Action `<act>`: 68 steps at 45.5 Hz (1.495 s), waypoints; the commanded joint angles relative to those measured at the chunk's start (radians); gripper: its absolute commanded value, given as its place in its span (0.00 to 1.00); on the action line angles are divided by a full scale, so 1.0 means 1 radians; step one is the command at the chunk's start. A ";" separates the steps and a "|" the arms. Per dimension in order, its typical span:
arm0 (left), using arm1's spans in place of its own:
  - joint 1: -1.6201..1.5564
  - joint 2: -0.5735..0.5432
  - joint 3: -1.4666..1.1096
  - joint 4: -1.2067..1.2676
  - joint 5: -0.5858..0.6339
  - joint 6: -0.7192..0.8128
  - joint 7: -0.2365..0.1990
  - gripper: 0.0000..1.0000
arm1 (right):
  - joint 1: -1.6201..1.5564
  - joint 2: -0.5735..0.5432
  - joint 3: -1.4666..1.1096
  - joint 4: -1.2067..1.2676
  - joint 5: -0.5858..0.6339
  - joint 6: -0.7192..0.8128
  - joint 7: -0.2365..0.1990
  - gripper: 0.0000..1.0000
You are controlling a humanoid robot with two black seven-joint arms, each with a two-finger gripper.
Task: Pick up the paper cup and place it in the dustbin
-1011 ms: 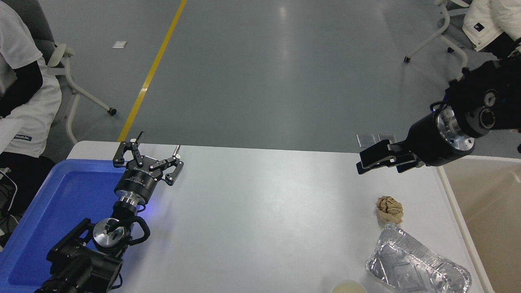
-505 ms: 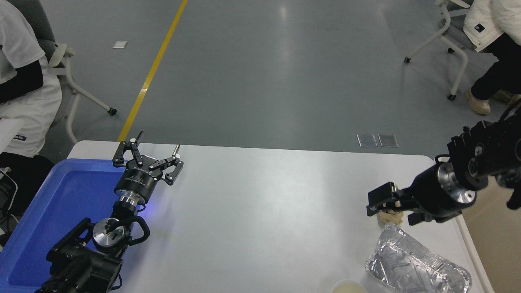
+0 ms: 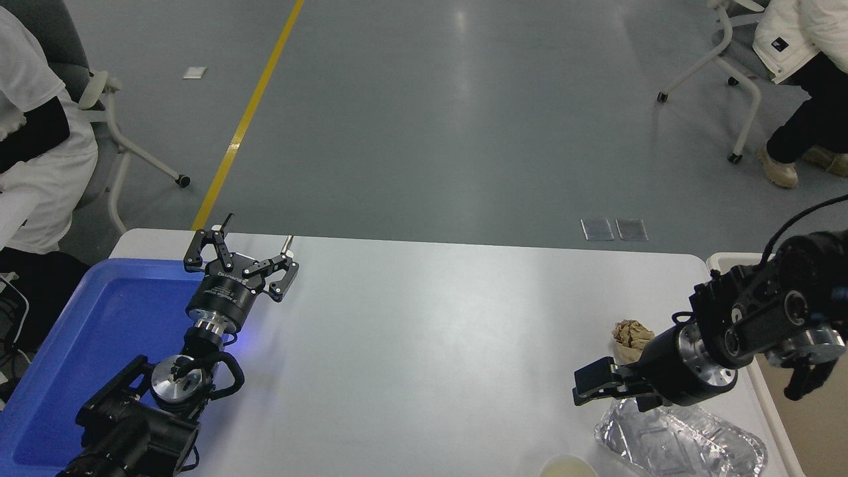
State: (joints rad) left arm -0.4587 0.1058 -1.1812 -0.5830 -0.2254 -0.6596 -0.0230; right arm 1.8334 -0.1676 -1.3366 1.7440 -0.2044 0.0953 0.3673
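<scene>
The paper cup (image 3: 567, 468) is a small white cup with a cream inside, cut off by the picture's bottom edge at the table's near right. The dustbin (image 3: 720, 260) is beige with an off-white rim and stands past the table's right edge, mostly hidden by the right arm. My right gripper (image 3: 588, 387) is open and empty. It points nearly straight down, well above the table, above the cup and apart from it. My left gripper (image 3: 246, 250) is open and parked at the lower left.
A crumpled brown paper ball (image 3: 631, 333) lies just behind the right gripper. A crinkled silver foil tray (image 3: 682, 442) lies under the right wrist, right of the cup. A blue tray (image 3: 99, 318) is at the left edge. People sit on chairs at the far left and far right.
My right arm has come down and toward the near side, from above the table's far right edge to well above the foil tray's left end. The left arm has not moved.
</scene>
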 commanded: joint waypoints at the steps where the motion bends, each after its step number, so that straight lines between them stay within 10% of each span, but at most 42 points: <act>1: 0.000 0.000 0.000 0.000 0.000 0.000 0.000 0.99 | -0.091 0.051 0.040 0.001 -0.041 -0.026 -0.002 1.00; 52: 0.000 0.000 0.000 0.000 0.000 0.000 0.000 0.99 | -0.339 0.049 0.020 -0.046 -0.130 -0.378 -0.001 0.92; 61: 0.000 0.000 0.000 0.000 0.000 0.000 0.000 0.99 | -0.361 0.051 -0.016 -0.058 -0.133 -0.453 0.001 0.61; 65: 0.000 0.000 0.000 0.000 0.000 0.000 0.000 0.99 | -0.361 0.051 -0.032 -0.060 -0.154 -0.460 0.001 0.13; 68: 0.000 0.000 0.000 0.000 0.000 0.000 0.000 0.99 | -0.359 0.049 -0.049 -0.058 -0.176 -0.465 0.001 0.00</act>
State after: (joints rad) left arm -0.4587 0.1058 -1.1813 -0.5829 -0.2255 -0.6595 -0.0230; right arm 1.4884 -0.1175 -1.3422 1.6927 -0.3402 -0.3216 0.3674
